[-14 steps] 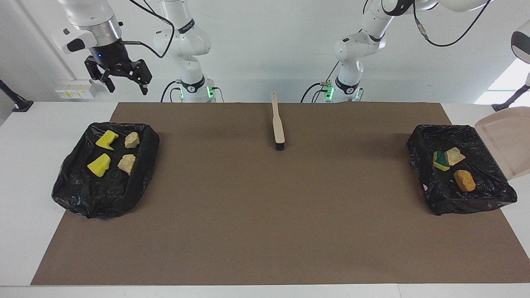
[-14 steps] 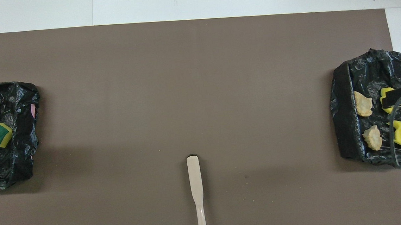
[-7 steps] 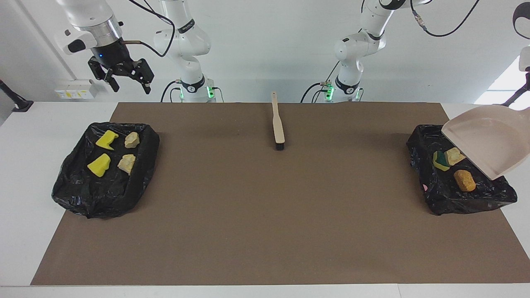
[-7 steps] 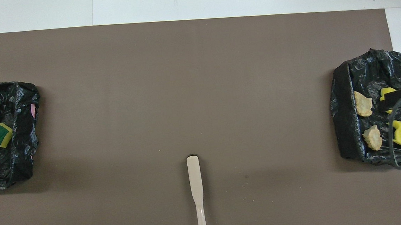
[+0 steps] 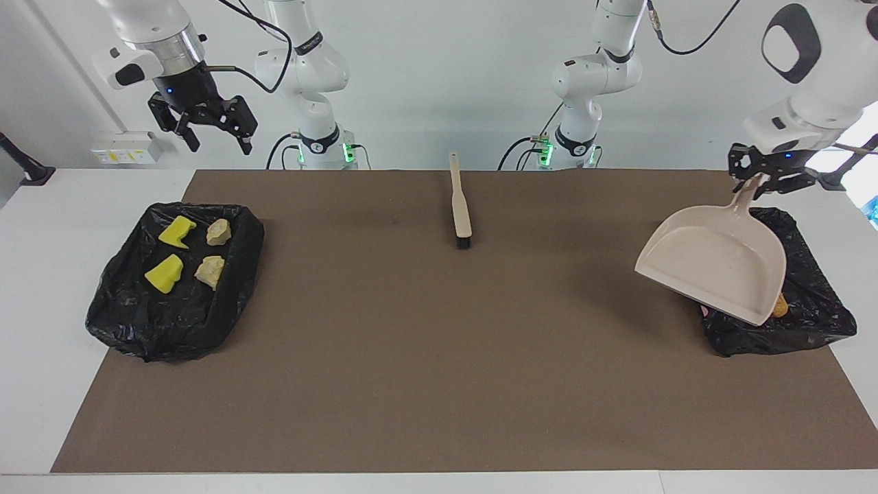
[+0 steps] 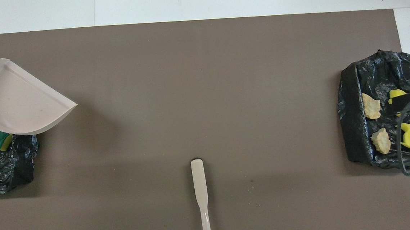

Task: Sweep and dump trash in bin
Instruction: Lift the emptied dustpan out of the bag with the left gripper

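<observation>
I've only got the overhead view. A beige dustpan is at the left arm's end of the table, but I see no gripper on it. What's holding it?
Observer: The left gripper is shut on the handle of the dustpan and holds it tilted over the bin at the left arm's end.
Operator: The pan covers most of that bin for me. Anything under it?
Observer: A golden-brown bun peeks out at the pan's lower edge, inside the bin.
Operator: And the dark shape over the other bin?
Observer: That is the right gripper, open and raised well above the bin at the right arm's end, touching nothing.
</observation>
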Action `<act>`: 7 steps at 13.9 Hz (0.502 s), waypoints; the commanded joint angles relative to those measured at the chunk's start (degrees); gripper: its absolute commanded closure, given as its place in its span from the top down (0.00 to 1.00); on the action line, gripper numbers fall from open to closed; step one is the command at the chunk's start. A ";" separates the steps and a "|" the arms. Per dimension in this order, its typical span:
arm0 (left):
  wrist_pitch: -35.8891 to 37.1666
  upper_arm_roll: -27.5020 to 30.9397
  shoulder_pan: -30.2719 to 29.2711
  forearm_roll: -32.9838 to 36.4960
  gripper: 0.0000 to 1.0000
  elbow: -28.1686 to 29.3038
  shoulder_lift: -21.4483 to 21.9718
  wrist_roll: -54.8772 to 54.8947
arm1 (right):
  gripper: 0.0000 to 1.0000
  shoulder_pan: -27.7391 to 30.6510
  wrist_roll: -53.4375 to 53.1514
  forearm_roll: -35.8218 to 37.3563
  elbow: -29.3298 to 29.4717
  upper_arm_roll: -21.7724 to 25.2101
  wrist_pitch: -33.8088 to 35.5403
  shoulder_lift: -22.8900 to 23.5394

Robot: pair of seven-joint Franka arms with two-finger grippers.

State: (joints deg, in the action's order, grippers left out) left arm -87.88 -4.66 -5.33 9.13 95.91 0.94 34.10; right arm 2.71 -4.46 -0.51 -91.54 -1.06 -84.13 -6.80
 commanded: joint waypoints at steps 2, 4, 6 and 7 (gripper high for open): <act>-10.18 1.14 10.48 -4.19 0.00 10.85 4.34 -19.63 | 1.00 0.46 -0.82 -0.89 -1.09 -0.35 -0.07 -1.03; -14.32 1.14 15.76 -6.05 0.00 14.37 4.25 -30.52 | 1.00 0.46 -0.82 -0.89 -1.09 -0.35 -0.07 -1.03; -20.72 1.14 20.25 -7.71 0.00 15.97 3.02 -38.73 | 1.00 0.46 -0.82 -0.89 -1.09 -0.35 -0.07 -1.03; -25.11 1.14 22.27 -9.29 0.00 15.97 1.19 -40.32 | 1.00 0.46 -0.82 -0.89 -1.09 -0.35 -0.07 -1.03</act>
State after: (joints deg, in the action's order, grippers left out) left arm -106.39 -4.83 13.21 2.15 109.92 2.73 -1.90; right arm 2.70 -4.46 -0.54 -91.54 -1.06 -84.13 -6.80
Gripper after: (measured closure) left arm 0.687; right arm 0.000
